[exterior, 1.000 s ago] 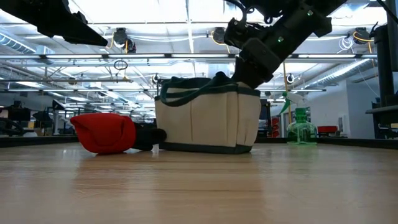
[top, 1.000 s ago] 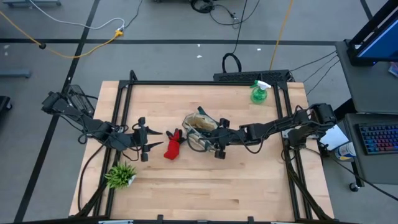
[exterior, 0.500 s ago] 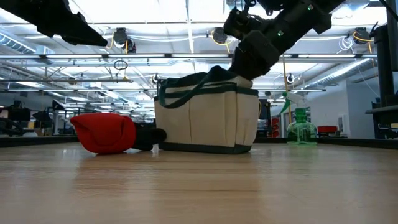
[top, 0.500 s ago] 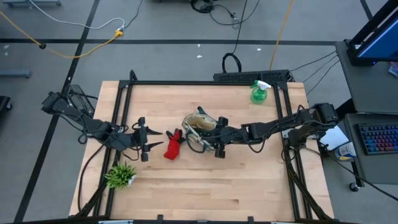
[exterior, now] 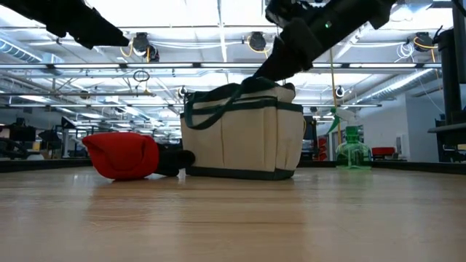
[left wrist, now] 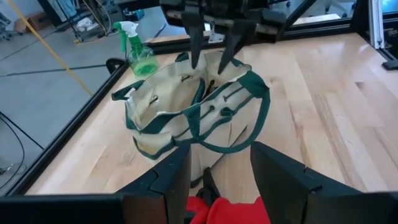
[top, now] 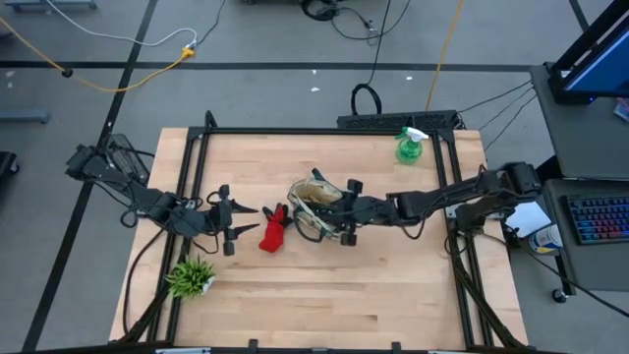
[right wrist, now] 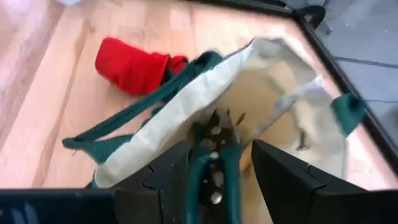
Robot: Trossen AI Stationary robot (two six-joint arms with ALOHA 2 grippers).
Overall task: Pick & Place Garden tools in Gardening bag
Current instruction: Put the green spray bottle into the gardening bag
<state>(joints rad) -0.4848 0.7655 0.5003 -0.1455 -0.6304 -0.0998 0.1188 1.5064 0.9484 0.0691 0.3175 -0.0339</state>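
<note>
Table (top: 324, 295) | right gripper (top: 346, 210) over bag (exterior: 244, 142) – seemingly open

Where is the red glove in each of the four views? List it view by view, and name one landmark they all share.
High view: red glove at the table's middle, just left of the gardening bag.
Low view: glove on the left, against the bag.
Left wrist view: glove at the bottom edge, before the bag.
Right wrist view: glove at upper left, beyond the bag.
Shared landmark: the gardening bag.
</note>
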